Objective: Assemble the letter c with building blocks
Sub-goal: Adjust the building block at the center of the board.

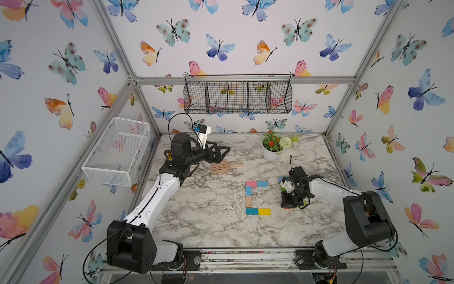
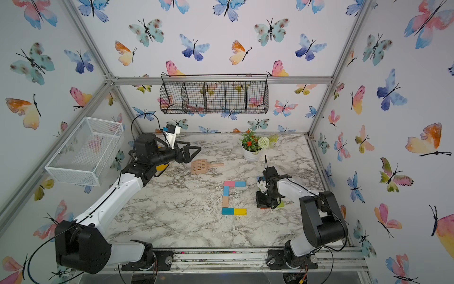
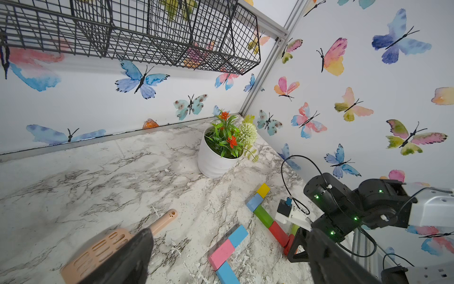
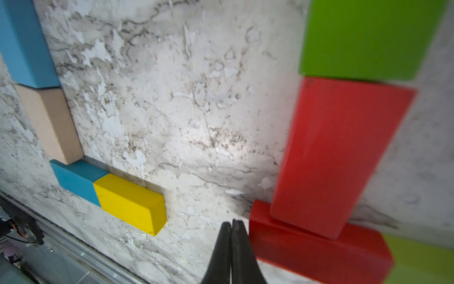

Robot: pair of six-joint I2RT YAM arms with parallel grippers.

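Observation:
Six building blocks lie in a C shape in both top views: pink (image 1: 251, 183) and light blue (image 1: 262, 184) at the far end, light blue and tan (image 1: 248, 201) down the side, teal and yellow (image 1: 264, 211) nearest. To its right lies a second C shape of blocks, among them green (image 4: 363, 39) and red (image 4: 344, 152). My right gripper (image 4: 232, 226) points down at the table, shut on nothing, its tips just beside a second red block (image 4: 319, 250). My left gripper (image 1: 224, 155) hangs open and empty at the back left, above the scoop.
A tan slotted scoop (image 1: 222, 167) lies under the left gripper. A white flower pot (image 1: 270, 153) stands at the back. A white wire basket (image 1: 115, 152) hangs on the left wall and a black wire basket (image 1: 237, 97) on the back wall.

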